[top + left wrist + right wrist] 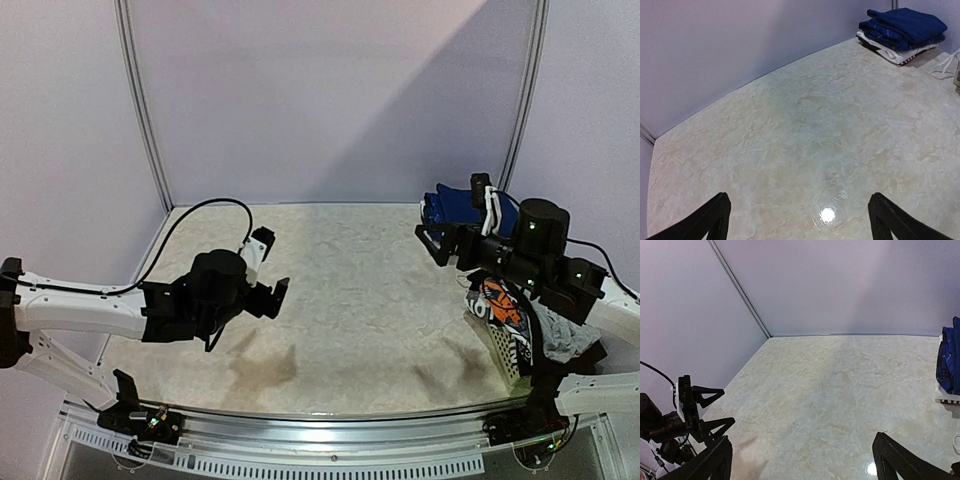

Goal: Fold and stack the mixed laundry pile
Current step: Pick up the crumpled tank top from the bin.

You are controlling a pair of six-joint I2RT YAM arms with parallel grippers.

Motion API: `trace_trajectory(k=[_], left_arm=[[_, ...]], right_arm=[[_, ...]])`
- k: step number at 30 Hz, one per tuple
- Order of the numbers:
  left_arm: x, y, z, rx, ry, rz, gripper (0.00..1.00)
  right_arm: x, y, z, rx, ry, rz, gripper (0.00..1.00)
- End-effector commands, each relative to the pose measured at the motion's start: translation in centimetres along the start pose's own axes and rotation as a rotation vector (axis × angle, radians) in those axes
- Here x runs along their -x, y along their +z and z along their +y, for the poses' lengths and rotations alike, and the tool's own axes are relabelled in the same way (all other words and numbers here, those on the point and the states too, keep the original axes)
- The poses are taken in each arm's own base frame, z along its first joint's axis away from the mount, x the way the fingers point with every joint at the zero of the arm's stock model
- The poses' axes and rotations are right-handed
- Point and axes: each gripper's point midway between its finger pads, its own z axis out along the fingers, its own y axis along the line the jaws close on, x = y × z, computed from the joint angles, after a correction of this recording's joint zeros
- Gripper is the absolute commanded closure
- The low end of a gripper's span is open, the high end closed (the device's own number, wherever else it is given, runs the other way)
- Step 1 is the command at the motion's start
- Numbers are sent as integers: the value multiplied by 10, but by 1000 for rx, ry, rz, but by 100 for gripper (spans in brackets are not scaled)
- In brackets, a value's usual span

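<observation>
Mixed laundry pile (505,305) of printed, grey and black cloth heaps in the white lattice plastic basket (497,352) at four o'clock. My left gripper (799,197) and right gripper (802,439) both gape, empty. I'd dip the right in and pinch one garment's edge alone.

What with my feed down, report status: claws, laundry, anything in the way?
Left claw open, empty. Right claw open, empty. Stack folded far right; laundry heaped in basket. Nothing seen in the way.
</observation>
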Motion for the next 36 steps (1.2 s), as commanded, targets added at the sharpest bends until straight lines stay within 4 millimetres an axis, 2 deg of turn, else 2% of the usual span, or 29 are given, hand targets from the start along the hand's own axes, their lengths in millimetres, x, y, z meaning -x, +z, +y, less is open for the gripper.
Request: trace_trajectory(k=[1,6,8,11,14,18,24,28,32,36], left_arm=[[15,-3,3,-23,-31,-25,2],[11,-7,6,-23,-39,-20,2],[9,-8,5,-34,-45,-19,2],[5,-9,4,-42,-49,-14,2],[4,-9,4,-45,-46,-11,2],[3,-10,3,-53,-52,-10,3],[0,-8,-2,-74,-52,-3,3],[-2,-7,-4,-81,-50,3,3],[-4,-7,-5,-86,-51,7,3],[-6,-5,-7,-90,-48,15,3]], right_arm=[[14,-7,-4,-69,51,8,1],[22,-18,-13,-179,81,61,1],[27,-27,-24,-260,74,74,1],[39,-50,-55,-485,73,58,1],[47,-71,-77,-647,51,45,1],[47,-97,-106,-820,70,23,1],[27,-126,-158,-985,217,25,2],[5,-133,-181,-1021,284,65,15],[-14,-131,-197,-1015,334,103,25],[-27,-130,-212,-1015,377,125,39]])
